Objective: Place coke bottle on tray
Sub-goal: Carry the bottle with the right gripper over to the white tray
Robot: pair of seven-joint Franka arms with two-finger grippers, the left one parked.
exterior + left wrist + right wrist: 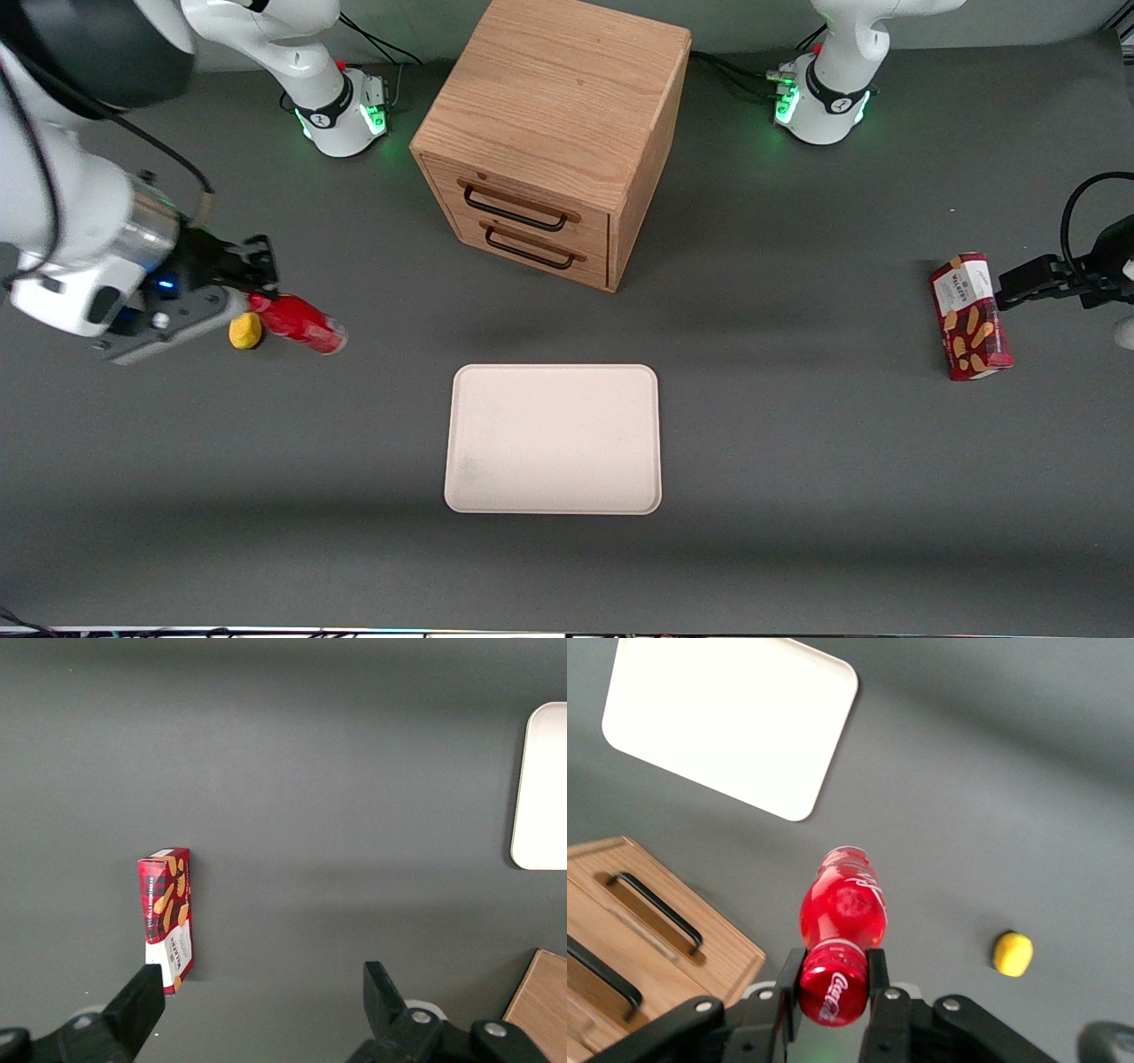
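Note:
My right gripper hangs above the table toward the working arm's end, shut on the cap end of the coke bottle. The small red bottle sticks out from the fingers, tilted down toward the table. In the right wrist view the gripper clamps the red cap with white lettering, and the bottle's body points away from the camera. The cream-pink tray lies flat and bare at the table's middle, nearer the front camera than the cabinet; it also shows in the wrist view as the tray.
An oak two-drawer cabinet stands at the table's middle, farther from the front camera than the tray. A small yellow object lies on the table just below the gripper. A red snack box lies toward the parked arm's end.

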